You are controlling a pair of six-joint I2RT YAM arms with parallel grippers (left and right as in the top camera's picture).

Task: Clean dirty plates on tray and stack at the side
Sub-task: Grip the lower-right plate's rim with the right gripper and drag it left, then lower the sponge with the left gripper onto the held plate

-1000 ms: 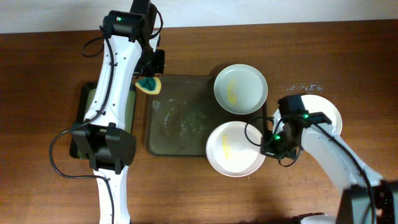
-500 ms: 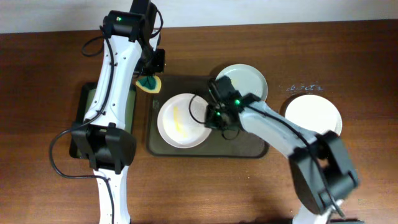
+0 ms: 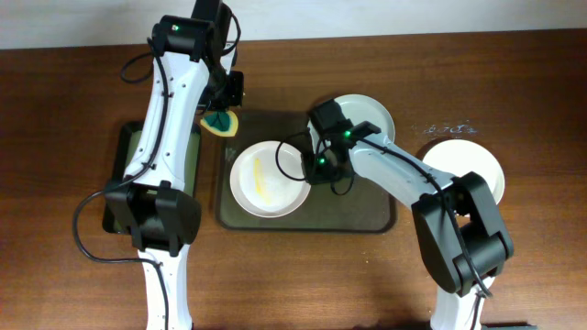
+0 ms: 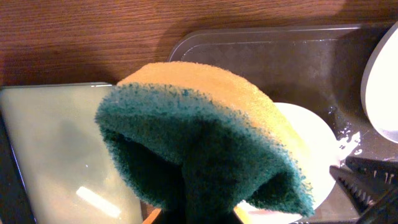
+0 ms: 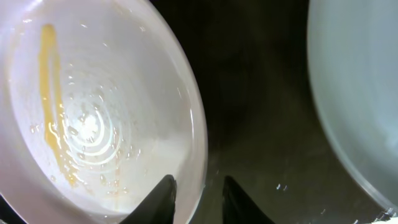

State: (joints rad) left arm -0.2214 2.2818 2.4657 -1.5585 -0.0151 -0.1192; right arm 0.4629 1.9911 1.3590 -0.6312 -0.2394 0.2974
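Note:
A white plate (image 3: 266,180) (image 5: 93,106) with a yellow smear and water drops lies on the left part of the dark tray (image 3: 358,207). My right gripper (image 3: 308,171) (image 5: 198,196) stands astride its right rim, jaws slightly apart, one finger inside the plate and one outside. A pale mint plate (image 3: 369,116) (image 5: 360,93) sits at the tray's far right corner, partly under my right arm. A clean white plate (image 3: 466,170) rests on the table right of the tray. My left gripper (image 3: 221,118) (image 4: 199,211) hovers over the tray's far left corner, shut on a folded green-yellow sponge (image 3: 220,124) (image 4: 205,143).
A narrow dark tray (image 3: 124,174) (image 4: 56,155) with a pale wet bottom lies left of the big tray, under my left arm. Brown wooden table (image 3: 514,257) surrounds everything. A wall edge runs along the far side.
My right gripper has carried the smeared plate from the tray's near right corner to its left part and set it down. Its jaws have parted a little. The left arm has stayed still.

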